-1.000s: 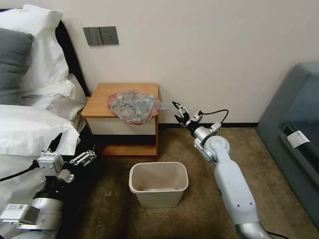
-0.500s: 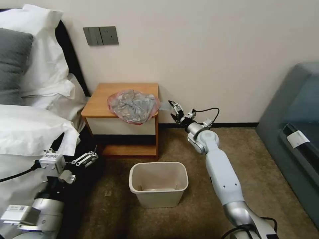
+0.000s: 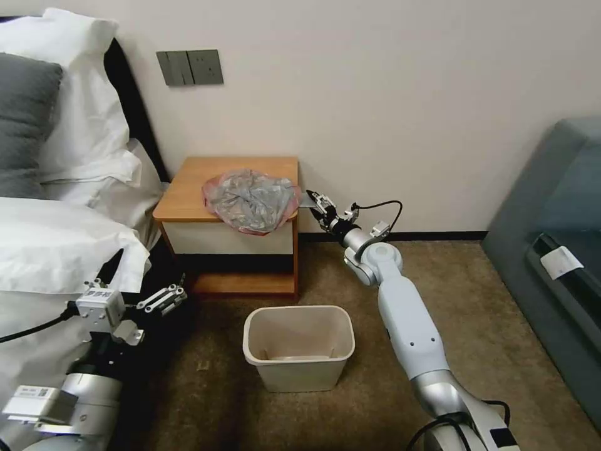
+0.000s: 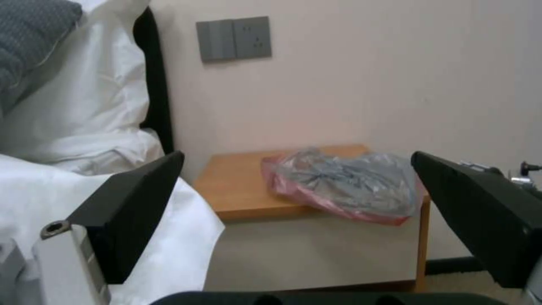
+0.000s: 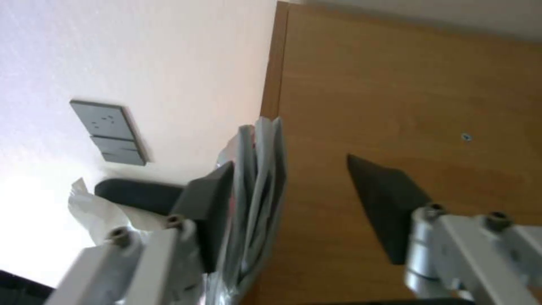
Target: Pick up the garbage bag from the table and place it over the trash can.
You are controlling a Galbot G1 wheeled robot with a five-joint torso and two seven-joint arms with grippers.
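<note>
The garbage bag [image 3: 250, 202] is a crumpled grey see-through heap with a pinkish-red rim, lying on the right half of the bench [image 3: 206, 181], its near edge drooping over the front. The right claw [image 3: 317, 205] is at the bench's right edge, half open and closing, one finger [image 5: 206, 212] against a grey fold of the bag, gripping nothing. The left claw [image 3: 134, 285] waits low by the bed [image 3: 56, 244], spread wide. The trash can [image 3: 298, 346] stands on the floor in front of the bench.
</note>
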